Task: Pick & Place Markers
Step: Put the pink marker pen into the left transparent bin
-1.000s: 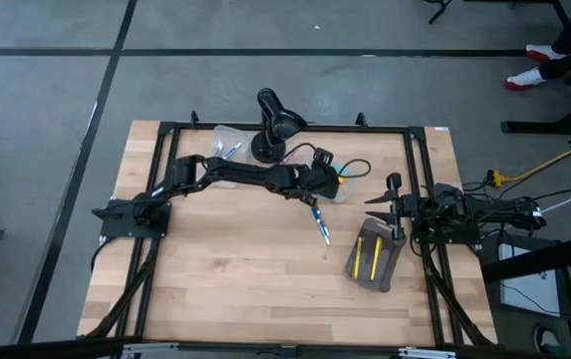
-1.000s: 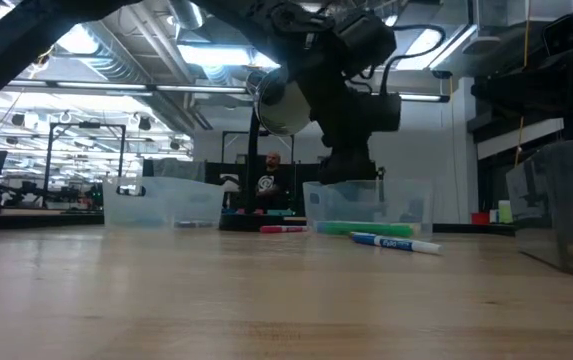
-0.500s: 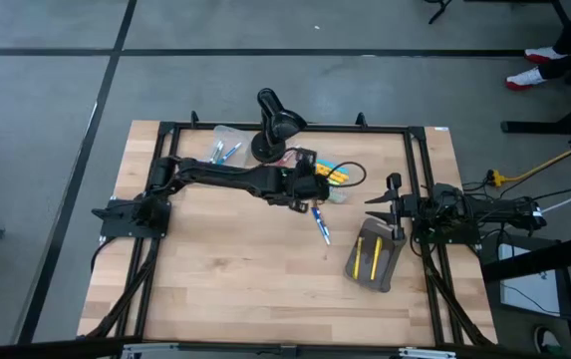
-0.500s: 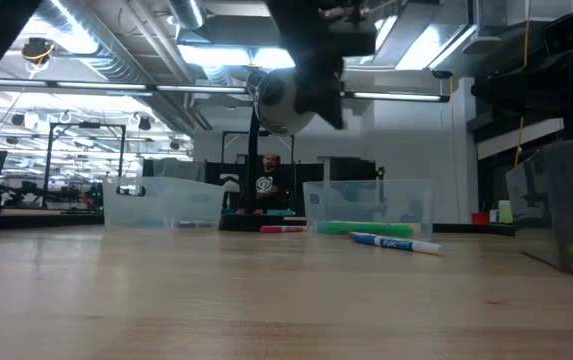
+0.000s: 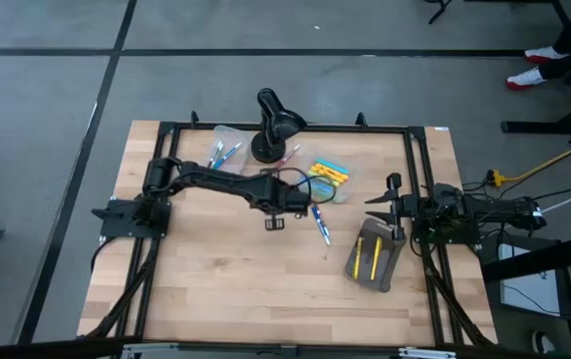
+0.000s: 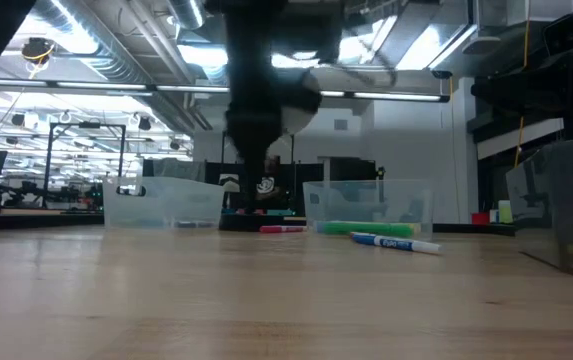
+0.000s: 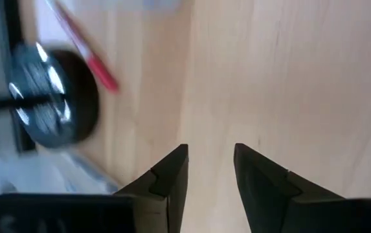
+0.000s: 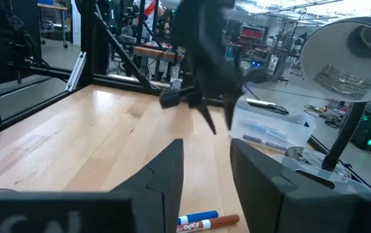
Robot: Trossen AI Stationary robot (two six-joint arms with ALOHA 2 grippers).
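- The pale wooden counter (image 5: 225, 269) carries everything; on my reading the step in hand is a fresh reach by the left arm for a loose marker, so the reach should run low and level over bare wood.
- The black desk lamp (image 5: 272, 125) stands at the far edge between two clear plastic trays (image 5: 227, 135); its round base shows in the left wrist view, so I would keep the wrist clear of it on any swing.
- The grey see-through bin stands on the right side with yellow pens in it, just below the right end effector (image 5: 397, 211), which waits there with its fingers parted and nothing between them.
- The left end effector (image 7: 210, 169) hangs over mid-counter, fingers apart and empty, only wood in the gap.
- The blue-and-white marker (image 5: 321, 224) lies loose just right of that end effector; the red marker (image 7: 85, 48) lies by the lamp base. More markers sit in the trays.
- To take the blue one well, turn the wrist so the fingers straddle its barrel crosswise, centre on its middle, descend straight, and close only once both fingers flank it, or it will likely roll.
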